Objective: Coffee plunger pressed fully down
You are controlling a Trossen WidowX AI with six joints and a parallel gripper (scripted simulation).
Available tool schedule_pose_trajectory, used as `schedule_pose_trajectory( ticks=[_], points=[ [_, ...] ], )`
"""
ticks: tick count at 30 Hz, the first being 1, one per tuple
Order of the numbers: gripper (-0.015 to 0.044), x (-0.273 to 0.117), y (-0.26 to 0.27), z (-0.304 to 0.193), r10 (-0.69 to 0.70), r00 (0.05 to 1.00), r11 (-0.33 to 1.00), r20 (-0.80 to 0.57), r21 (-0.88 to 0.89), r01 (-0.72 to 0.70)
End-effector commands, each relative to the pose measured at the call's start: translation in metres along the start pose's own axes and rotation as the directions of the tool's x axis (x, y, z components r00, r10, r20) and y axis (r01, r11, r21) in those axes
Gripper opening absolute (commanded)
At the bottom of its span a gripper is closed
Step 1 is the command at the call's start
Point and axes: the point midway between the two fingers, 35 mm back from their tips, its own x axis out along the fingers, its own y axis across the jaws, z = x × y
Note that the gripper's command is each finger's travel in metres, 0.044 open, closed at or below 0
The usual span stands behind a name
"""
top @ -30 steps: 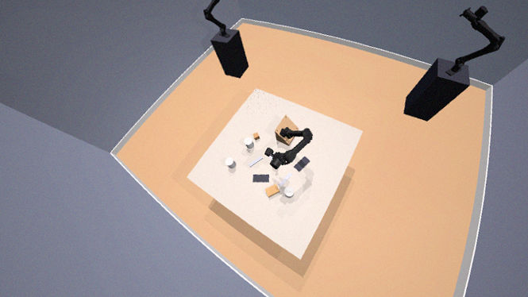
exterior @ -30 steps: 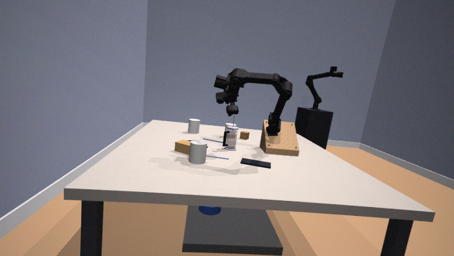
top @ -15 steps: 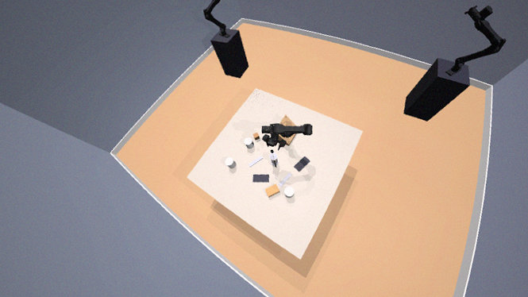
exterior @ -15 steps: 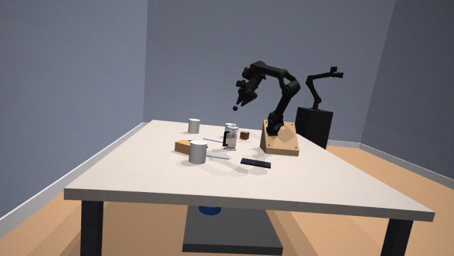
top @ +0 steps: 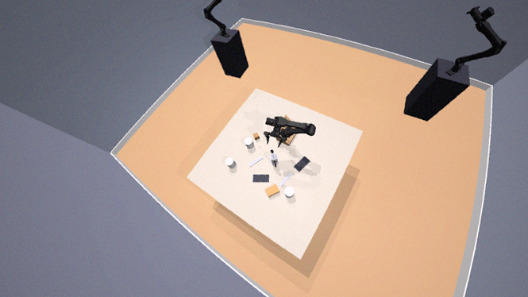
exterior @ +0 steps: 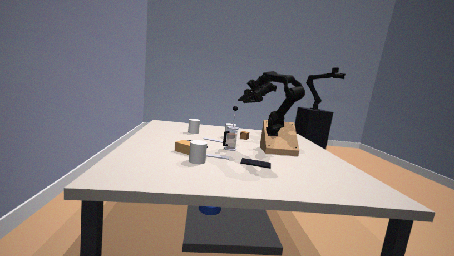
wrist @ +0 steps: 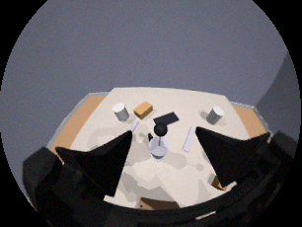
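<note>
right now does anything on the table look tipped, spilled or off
Nothing stands out: the glass coffee press stands upright, its black plunger knob raised. The open black gripper hangs apart from it, up and to the right, holding nothing.
</note>
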Motion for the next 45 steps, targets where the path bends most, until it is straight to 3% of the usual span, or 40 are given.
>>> schedule_pose_trajectory(
  ticks=[1, 37, 45],
  points=[
    [0.044, 0.012, 0.002, -0.02, 0.009, 1.0, 1.0, 0.012, 0.002, -0.009],
    [0.044, 0.052, 0.003, -0.018, 0.008, 1.0, 1.0, 0.014, 0.003, -0.008],
    [0.023, 0.052, 0.003, -0.018, 0.008, 1.0, 1.0, 0.014, 0.003, -0.008]
  ],
)
